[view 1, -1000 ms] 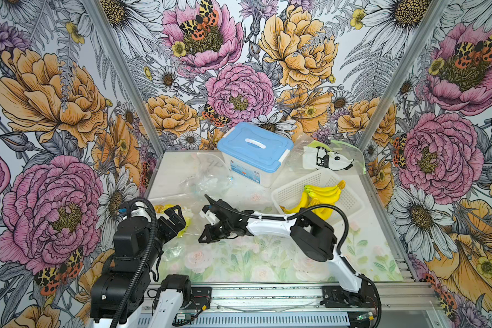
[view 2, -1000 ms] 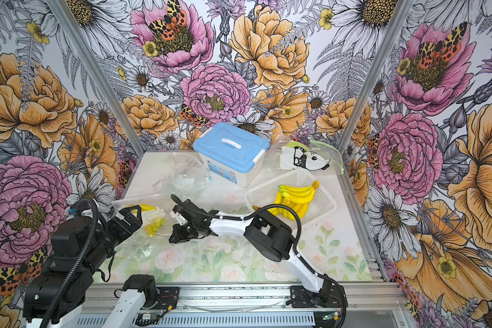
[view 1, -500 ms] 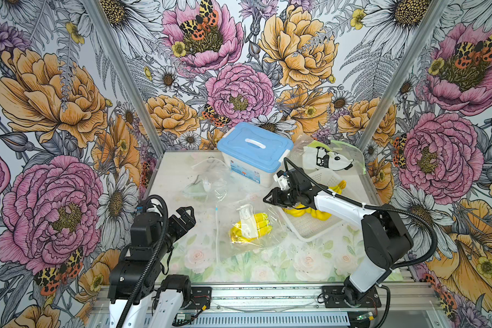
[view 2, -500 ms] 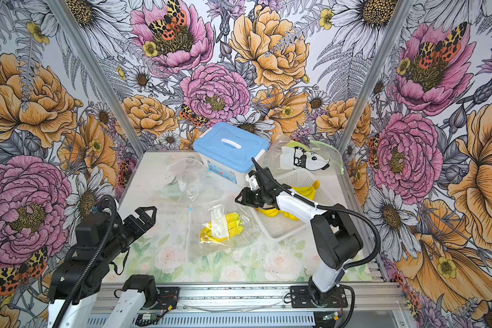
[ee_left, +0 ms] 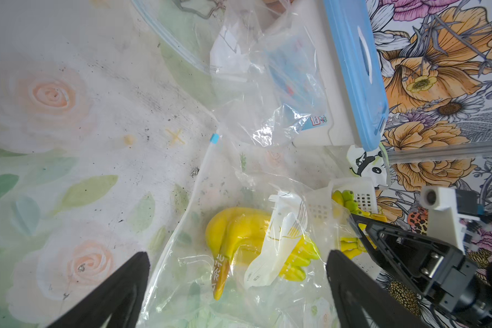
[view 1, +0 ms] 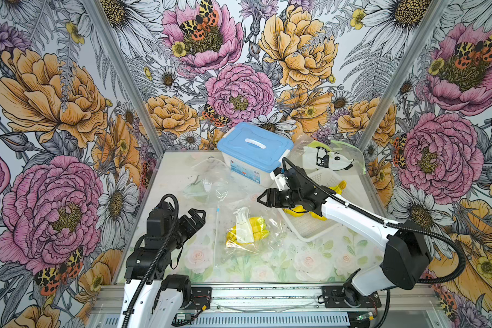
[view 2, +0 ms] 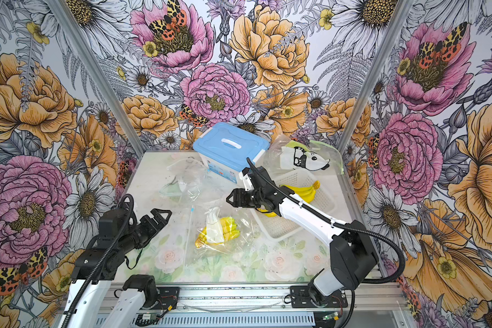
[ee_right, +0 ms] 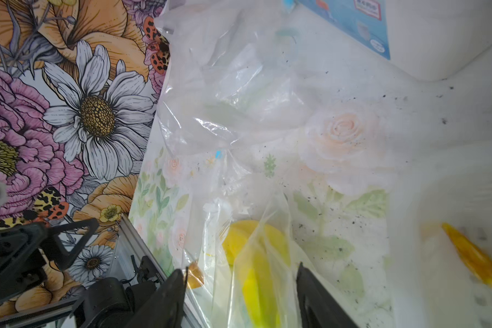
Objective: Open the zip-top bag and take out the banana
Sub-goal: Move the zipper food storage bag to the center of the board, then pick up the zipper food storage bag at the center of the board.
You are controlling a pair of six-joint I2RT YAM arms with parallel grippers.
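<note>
At table centre, zip-top bag lies flat, banana inside, partly under a white slip. Right gripper hovers at 1 o'clock of the banana, jaws parted, empty. Left gripper at 9 o'clock, jaws spread wide, empty. White basket at 2 o'clock

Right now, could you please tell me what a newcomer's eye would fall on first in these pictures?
The loud flower wallpaper on every wall grabs the eye first. Then comes the bright yellow banana inside a clear zip-top bag in the middle of the table, with the left arm and right arm on either side, jaws apart and empty. A blue-lidded box stands at the back.
</note>
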